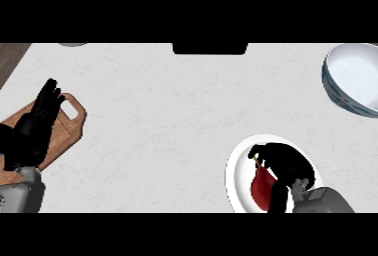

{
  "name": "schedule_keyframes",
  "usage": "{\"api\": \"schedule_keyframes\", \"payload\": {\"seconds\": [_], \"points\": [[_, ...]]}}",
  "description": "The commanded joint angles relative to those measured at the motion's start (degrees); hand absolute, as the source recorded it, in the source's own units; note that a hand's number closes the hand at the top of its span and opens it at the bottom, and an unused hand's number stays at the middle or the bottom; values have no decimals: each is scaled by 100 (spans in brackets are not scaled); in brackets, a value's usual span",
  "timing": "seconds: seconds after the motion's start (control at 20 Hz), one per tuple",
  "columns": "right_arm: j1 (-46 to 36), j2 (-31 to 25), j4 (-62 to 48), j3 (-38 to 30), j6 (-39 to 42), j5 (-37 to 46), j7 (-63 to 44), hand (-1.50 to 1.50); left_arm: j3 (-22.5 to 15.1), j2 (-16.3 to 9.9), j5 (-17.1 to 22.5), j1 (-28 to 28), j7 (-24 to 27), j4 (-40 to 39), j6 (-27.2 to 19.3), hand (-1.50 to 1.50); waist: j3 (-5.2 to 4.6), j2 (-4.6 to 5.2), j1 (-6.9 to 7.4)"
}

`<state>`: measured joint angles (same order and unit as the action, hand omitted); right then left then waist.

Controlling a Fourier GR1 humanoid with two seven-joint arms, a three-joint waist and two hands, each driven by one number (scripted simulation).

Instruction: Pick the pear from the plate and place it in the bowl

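Right hand (284, 162) of the humanoid robot sits curled over a dark red pear (260, 189) on the white plate (235, 172) nearest the robot, fingers and thumb bent round the fruit's upper end, though most of it, stem included, shows to the left of the palm. Whether the fruit has left the plate cannot be told from the head view; it lies between the fingers and thumb, inside the plate's rim. This looks to be the grasping step, with the transfer not yet begun. From here the job calls for a lift straight up off the plate, then a carry forward and to the hand's right, and a release only once the fruit is above the opening.

Across the marble counter (170, 115), well apart from the working hand and on its left, the robot's left hand (37, 127) rests with fingers straight and together, holding nothing, above a wooden cutting board (70, 125).

Farther off, ahead of the right hand and slightly to its right, the blue-rimmed bowl (354, 80) waits at the counter's far edge, partly cut off by the frame, with nothing visible inside it.
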<state>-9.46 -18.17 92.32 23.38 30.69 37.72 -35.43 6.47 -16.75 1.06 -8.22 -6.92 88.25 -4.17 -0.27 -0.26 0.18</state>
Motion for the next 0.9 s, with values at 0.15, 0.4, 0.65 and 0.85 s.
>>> {"api": "schedule_keyframes", "payload": {"seconds": [0.15, 0.4, 0.65, 0.85], "points": [[-169, 289, -621, -157, -184, 378, 633, 150, -77, 174, -228, 77, -435, 424, -88, 0, 28, 24, 1], [-614, 643, -1090, -502, -684, 606, 354, 150, 55, 140, -221, -87, -64, -57, -19, 0, 28, 38, 17], [-1935, 537, -2180, -2207, -1283, 554, -927, 150, -83, 88, -121, -183, -53, 101, 211, 0, 33, 211, 369], [-2990, 274, -3297, -2381, -1940, 1121, -1082, 150, -158, 259, -226, -233, 10, -60, 65, 0, 33, 169, 376]]}}
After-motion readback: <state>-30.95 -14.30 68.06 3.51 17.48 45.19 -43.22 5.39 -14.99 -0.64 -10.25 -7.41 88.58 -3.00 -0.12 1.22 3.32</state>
